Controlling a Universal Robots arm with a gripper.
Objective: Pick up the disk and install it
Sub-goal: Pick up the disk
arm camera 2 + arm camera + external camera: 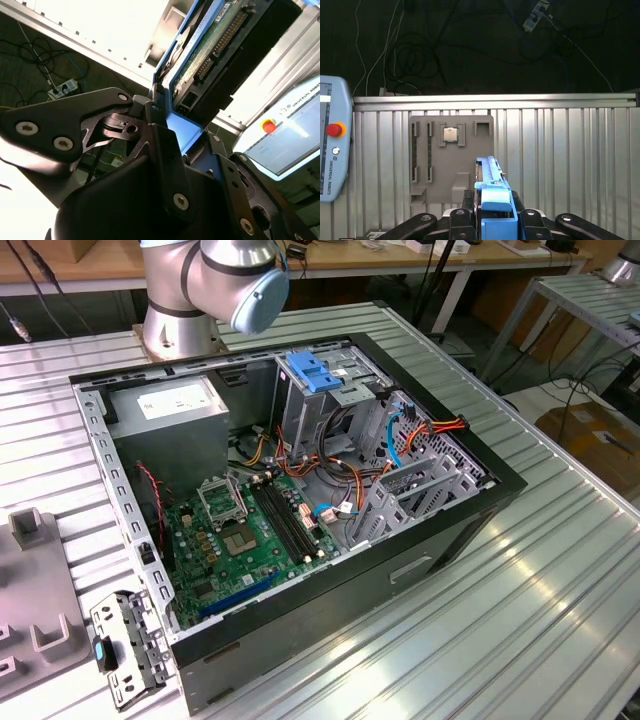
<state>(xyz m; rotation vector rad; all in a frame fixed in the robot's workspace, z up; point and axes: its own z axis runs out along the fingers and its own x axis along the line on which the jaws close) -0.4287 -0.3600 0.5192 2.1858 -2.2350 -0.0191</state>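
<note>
The disk [215,45] hangs between my fingers, its green circuit board side and connector showing in the second wrist view. Its blue plastic carrier [182,131] is clamped in my gripper [181,134], which is shut on it. In the first wrist view the disk [490,175] stands edge-on, rising out of the gripper [494,204], held above a ribbed metal table. The arm's base [195,300] stands behind the open computer case [480,510] in the exterior view.
Inside the case are a drive cage topped by a light-blue bracket [313,371], a grey power supply [170,405], a green motherboard [245,535] and loose cables. Below the gripper lies a grey fixture plate [451,165] holding a chip [450,134]. A teach pendant [332,150] lies beside it.
</note>
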